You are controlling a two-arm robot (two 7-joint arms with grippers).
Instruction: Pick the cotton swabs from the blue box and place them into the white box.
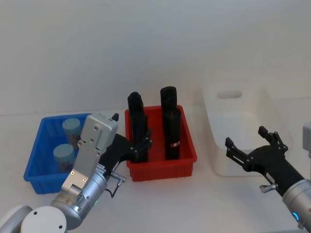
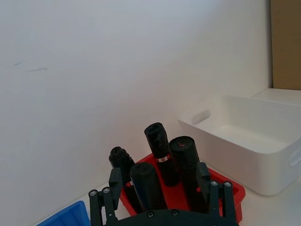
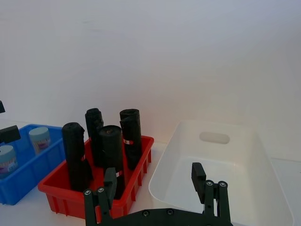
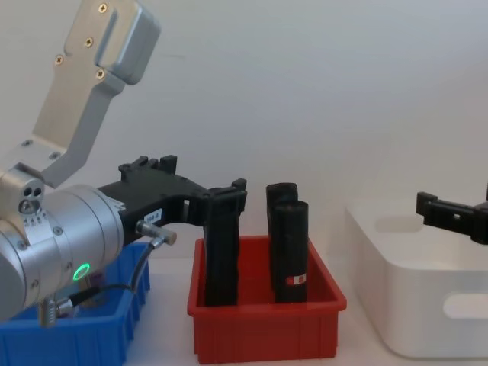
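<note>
1. The white box is the biggest thing I see: a glossy tub with rounded corners and an oval handle cut-out in its far wall. It sits at the right of the table and its inside is bare.
2. The blue box is shallow, with ribbed sides, and sits at the far left. The red bin stands between the two boxes, just beside the white one, with a wider gap to the blue one.
3. Four black upright objects stand in the red bin and rise well above its rim.
4. My left gripper hangs over the near left corner of the red bin, fingers spread wide and holding nothing.
5. My right gripper hovers at the near edge of the white box, also spread and empty.
6. The cotton swabs are two small clear jars with pale blue lids and pink-and-blue labels. Both stand upright in the right half of the blue box, one nearer and one farther, with bare floor to their left.
7. The table is plain white and open in front of the bins. A blank white wall stands close behind them.
</note>
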